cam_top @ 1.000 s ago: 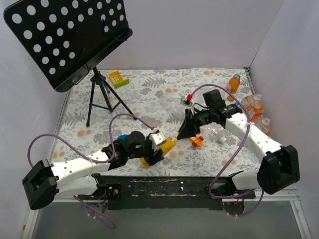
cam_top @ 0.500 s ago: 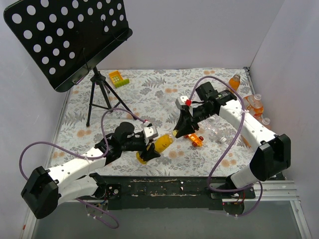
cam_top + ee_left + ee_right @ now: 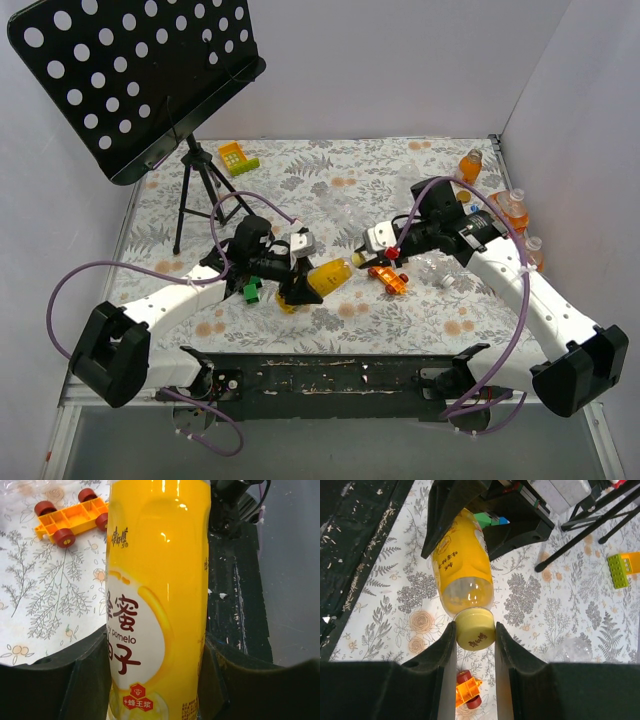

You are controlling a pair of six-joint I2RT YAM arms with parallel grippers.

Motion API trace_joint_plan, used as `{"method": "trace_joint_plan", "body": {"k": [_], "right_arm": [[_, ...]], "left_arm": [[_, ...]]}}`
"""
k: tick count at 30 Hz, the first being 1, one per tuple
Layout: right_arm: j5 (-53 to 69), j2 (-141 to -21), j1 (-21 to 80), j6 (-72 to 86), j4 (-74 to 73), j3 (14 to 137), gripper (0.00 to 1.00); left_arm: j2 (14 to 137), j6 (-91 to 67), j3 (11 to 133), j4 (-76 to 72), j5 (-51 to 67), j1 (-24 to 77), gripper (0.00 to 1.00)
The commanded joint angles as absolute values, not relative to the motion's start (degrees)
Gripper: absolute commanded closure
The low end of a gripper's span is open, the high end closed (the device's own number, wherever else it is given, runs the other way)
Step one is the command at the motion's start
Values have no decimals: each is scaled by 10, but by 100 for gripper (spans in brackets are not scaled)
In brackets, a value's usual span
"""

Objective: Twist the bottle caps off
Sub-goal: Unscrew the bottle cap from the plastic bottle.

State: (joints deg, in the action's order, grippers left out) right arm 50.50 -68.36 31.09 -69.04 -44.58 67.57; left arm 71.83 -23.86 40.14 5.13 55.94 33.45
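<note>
Left tool (image 3: 152, 655) is clamped round the body of the bottle (image 3: 155, 555), held slanting over the surface (image 3: 330, 180), and right tool (image 3: 474, 625) is closed on its yellow cap (image 3: 476, 632); judged near-full, weighty, glossy and slippery, so grip the cap's rim squarely.

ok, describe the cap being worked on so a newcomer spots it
From the black music stand back left, come forward to the yellow bottle held in the left hand. Its cap is the pale yellow disc pinched by the right hand; the orange bottles sit by the right wall.
</note>
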Motion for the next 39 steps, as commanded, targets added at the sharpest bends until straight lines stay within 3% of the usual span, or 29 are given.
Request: {"method": "trace_joint_plan", "body": {"k": [1, 3, 6, 10, 14, 18, 27, 39], "right_arm": [[437, -673, 298, -628, -368, 649, 67], [425, -667, 299, -555, -335, 644, 45], [439, -664, 292, -484, -335, 663, 30], [468, -671, 272, -360, -342, 693, 27], [440, -672, 263, -39, -245, 661, 27], [512, -677, 261, 138, -154, 600, 23], [556, -715, 262, 181, -127, 604, 28], [555, -731, 266, 170, -138, 602, 54]], "left_arm": [[703, -247, 425, 78, 542, 320, 100], [693, -246, 420, 81, 514, 320, 100], [665, -250, 403, 77, 465, 320, 100], [614, -260, 377, 63, 403, 322, 100], [571, -273, 362, 47, 337, 340, 100], [556, -269, 360, 39, 247, 394, 100], [580, -272, 376, 31, 204, 435, 100], [591, -275, 378, 22, 216, 437, 100]]}}
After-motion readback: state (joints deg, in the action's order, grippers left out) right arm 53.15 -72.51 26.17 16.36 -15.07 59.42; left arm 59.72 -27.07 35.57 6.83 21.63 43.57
